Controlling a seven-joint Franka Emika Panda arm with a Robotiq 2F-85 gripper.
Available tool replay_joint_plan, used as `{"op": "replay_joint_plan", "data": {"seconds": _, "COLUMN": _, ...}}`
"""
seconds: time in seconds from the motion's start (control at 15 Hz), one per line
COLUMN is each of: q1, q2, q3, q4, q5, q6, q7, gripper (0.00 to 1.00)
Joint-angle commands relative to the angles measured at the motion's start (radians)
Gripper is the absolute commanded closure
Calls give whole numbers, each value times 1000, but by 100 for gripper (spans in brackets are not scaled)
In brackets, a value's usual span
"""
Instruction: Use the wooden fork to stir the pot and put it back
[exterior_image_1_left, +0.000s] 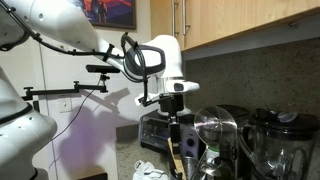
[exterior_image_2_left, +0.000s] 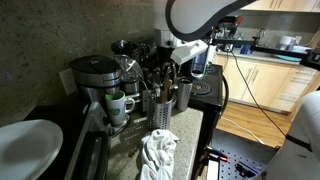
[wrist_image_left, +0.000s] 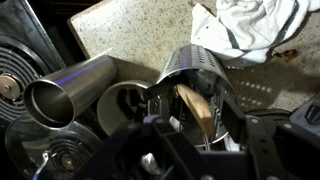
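The wooden fork (wrist_image_left: 192, 105) stands tilted in a perforated steel utensil holder (wrist_image_left: 205, 68), its tan handle up. My gripper (wrist_image_left: 192, 118) hangs right over the holder with one finger on each side of the fork's handle. A small gap shows at the fingers, so it looks open. In an exterior view the gripper (exterior_image_1_left: 183, 140) points straight down and the tan fork (exterior_image_1_left: 173, 158) shows just below it. In an exterior view the gripper (exterior_image_2_left: 168, 78) is above the holder (exterior_image_2_left: 160, 98). A steel-grey round pot (wrist_image_left: 125, 105) sits next to the holder.
A shiny steel cup (wrist_image_left: 62, 92) stands beside the pot. A crumpled white cloth (wrist_image_left: 250, 25) lies on the speckled counter (wrist_image_left: 130, 25). Blender jars (exterior_image_1_left: 285, 140), a coffee maker (exterior_image_2_left: 95, 75) and a mug (exterior_image_2_left: 118, 103) crowd the counter. Cabinets hang overhead.
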Motion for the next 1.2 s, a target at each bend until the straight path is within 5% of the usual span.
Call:
{"op": "replay_joint_plan", "data": {"seconds": 0.0, "q1": 6, "q2": 28, "q3": -9, "q4": 31, "q5": -23, "q6": -7, "q7": -12, "gripper": 73}}
{"op": "replay_joint_plan", "data": {"seconds": 0.2, "q1": 7, "q2": 36, "q3": -9, "q4": 39, "q5": -24, "q6": -14, "q7": -11, "gripper": 92}}
{"op": "replay_joint_plan", "data": {"seconds": 0.33, "q1": 6, "q2": 39, "q3": -8, "q4": 44, "q5": -28, "q6": -21, "q7": -6, "gripper": 96}}
{"op": "replay_joint_plan", "data": {"seconds": 1.13, "q1": 18, "q2": -35, "q3": -60, "q4": 189, "q5": 121, "q6": -116, "q7": -52, "gripper": 92}}
